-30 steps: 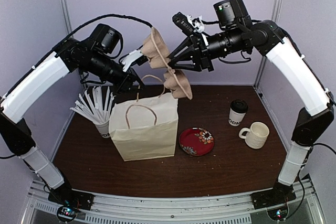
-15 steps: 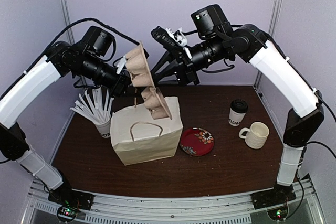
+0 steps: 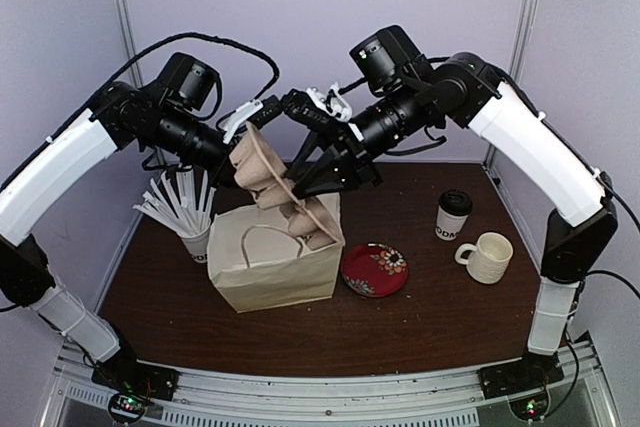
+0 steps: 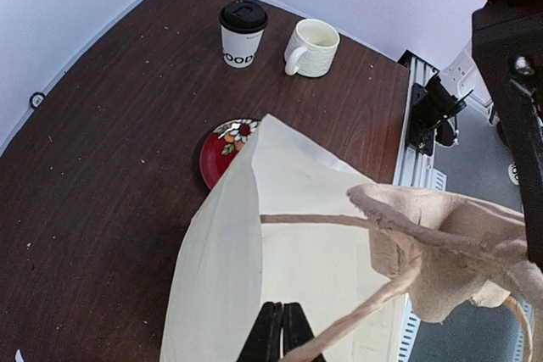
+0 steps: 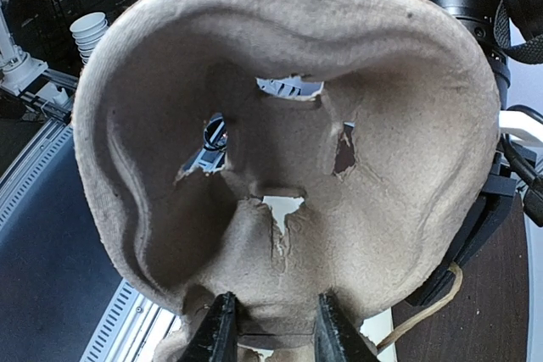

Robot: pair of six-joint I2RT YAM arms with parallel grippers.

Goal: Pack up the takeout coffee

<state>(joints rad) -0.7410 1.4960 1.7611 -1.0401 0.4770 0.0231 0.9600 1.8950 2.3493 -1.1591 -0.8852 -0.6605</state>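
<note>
The left tool (image 4: 273, 328) is pinched fully shut, apparently on the twisted paper handle (image 4: 365, 309) of the tan paper carrier bag (image 3: 270, 267), holding its mouth up. The moulded brown pulp cup tray (image 3: 262, 169), clamped at its middle by the narrowly parted right tool (image 5: 278, 332), is still above that mouth. A second ago it hung a little higher. The black-lidded white paper takeout coffee (image 3: 453, 215) stands unpacked on the dark wooden surface (image 3: 430, 317), far right, so most of the job remains.
</note>
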